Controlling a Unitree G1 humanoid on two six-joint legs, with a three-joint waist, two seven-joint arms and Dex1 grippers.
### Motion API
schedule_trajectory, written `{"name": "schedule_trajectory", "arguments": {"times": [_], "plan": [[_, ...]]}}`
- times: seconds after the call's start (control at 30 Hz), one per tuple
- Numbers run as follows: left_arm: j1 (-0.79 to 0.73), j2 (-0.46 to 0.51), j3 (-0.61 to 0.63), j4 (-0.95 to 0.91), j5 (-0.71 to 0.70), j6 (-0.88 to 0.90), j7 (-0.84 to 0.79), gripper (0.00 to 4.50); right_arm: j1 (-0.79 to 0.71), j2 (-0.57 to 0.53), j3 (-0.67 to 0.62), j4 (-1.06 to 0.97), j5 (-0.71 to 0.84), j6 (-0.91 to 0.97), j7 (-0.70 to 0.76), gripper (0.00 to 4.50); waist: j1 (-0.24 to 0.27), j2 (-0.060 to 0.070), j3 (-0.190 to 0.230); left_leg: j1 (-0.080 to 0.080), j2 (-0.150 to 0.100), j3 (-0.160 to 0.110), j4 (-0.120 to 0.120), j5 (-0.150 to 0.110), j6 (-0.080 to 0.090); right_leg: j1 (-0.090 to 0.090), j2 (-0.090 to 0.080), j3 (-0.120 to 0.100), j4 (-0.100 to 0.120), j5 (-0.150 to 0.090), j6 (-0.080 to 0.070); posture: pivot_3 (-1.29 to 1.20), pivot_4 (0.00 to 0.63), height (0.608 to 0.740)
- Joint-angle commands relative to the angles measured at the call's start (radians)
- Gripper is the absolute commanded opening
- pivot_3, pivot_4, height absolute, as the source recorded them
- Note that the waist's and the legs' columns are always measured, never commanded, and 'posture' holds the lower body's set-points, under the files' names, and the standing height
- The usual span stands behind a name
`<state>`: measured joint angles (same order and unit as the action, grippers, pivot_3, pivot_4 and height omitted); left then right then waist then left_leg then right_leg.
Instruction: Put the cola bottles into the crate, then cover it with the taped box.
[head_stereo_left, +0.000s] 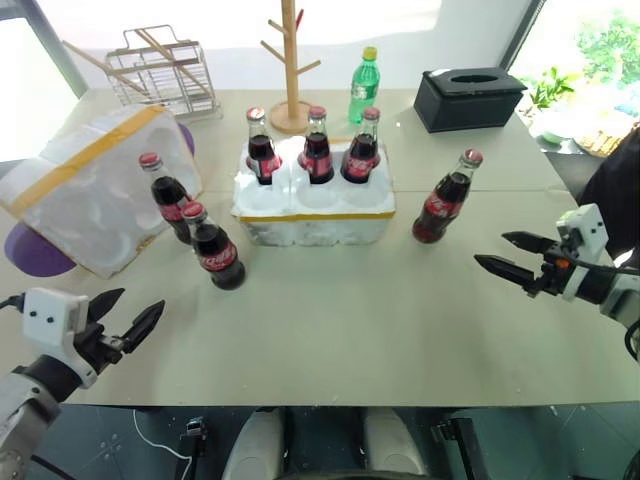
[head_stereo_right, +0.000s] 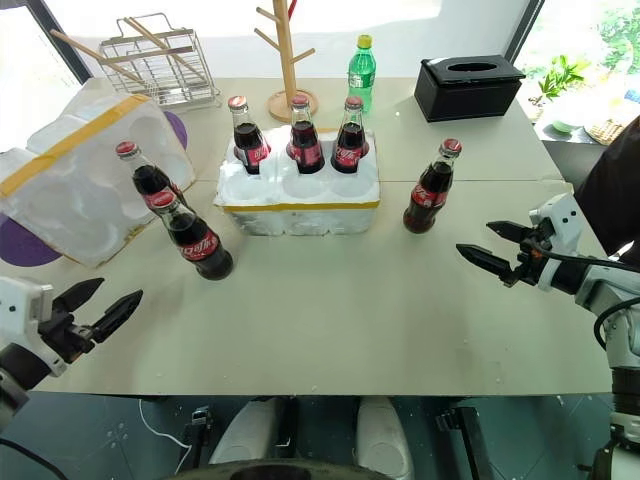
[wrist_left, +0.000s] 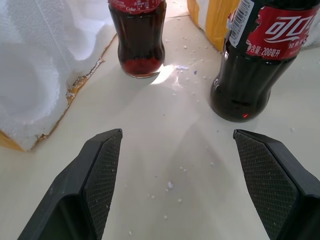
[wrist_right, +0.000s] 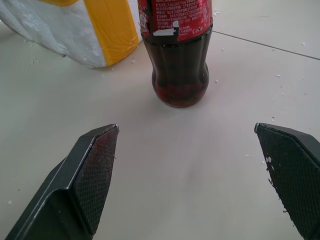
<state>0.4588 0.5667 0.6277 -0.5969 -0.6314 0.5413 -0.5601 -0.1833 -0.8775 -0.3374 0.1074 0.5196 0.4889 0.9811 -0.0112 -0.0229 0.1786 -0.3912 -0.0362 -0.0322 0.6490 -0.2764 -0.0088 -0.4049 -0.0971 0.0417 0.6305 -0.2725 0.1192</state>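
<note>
Nearest the camera, both grippers hover empty over the near part of the table (head_stereo_left: 330, 330). At the near left edge, the left gripper (head_stereo_left: 128, 318) points toward the far right with its jaws released and spread. By the right edge, the right gripper (head_stereo_left: 513, 254) points left, tilted down toward the table, jaws spread wide.

Far left lies the taped box (head_stereo_left: 95, 185), tilted on its side with its moulded hollows facing the camera and a yellow band across its upper face. At the far centre sits the crate (head_stereo_left: 314, 205); three cola bottles (head_stereo_left: 317, 147) stand in its far row of wells, while the near row is unfilled. Two more bottles (head_stereo_left: 213, 247) stand on the table between box and crate, close together. A sixth bottle (head_stereo_left: 445, 197) stands alone right of the crate, just ahead of the right gripper.

Up close, the left wrist view shows the pair of bottles beyond the spread fingers (wrist_left: 97, 172), foam crumbs scattered on the table and the box's ragged edge. From the right wrist, the lone bottle stands centred ahead, the crate's taped corner beside it.

Open table runs across the whole near half between the grippers.
</note>
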Motion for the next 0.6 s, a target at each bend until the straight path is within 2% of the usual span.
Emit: {"name": "schedule_trajectory", "arguments": {"times": [0.03,0.6], "plan": [[0.007,0.001,0.002,-0.036,-0.005,-0.010,0.000,3.72,-0.022,0.007,-0.022,-0.016,0.010,-0.004,-0.012,4.50,0.000,0.000,0.000,0.000,0.000,0.000,0.000,0.000,0.000,0.000,0.000,0.000,0.000,0.000,0.000,0.00,0.150,0.740],[-0.011,0.012,0.002,-0.019,0.000,-0.005,0.021,3.72,0.003,0.021,-0.025,-0.050,0.011,-0.006,-0.017,4.50,0.000,0.000,0.000,0.000,0.000,0.000,0.000,0.000,0.000,0.000,0.000,0.000,0.000,0.000,0.001,0.00,0.150,0.740]]}}
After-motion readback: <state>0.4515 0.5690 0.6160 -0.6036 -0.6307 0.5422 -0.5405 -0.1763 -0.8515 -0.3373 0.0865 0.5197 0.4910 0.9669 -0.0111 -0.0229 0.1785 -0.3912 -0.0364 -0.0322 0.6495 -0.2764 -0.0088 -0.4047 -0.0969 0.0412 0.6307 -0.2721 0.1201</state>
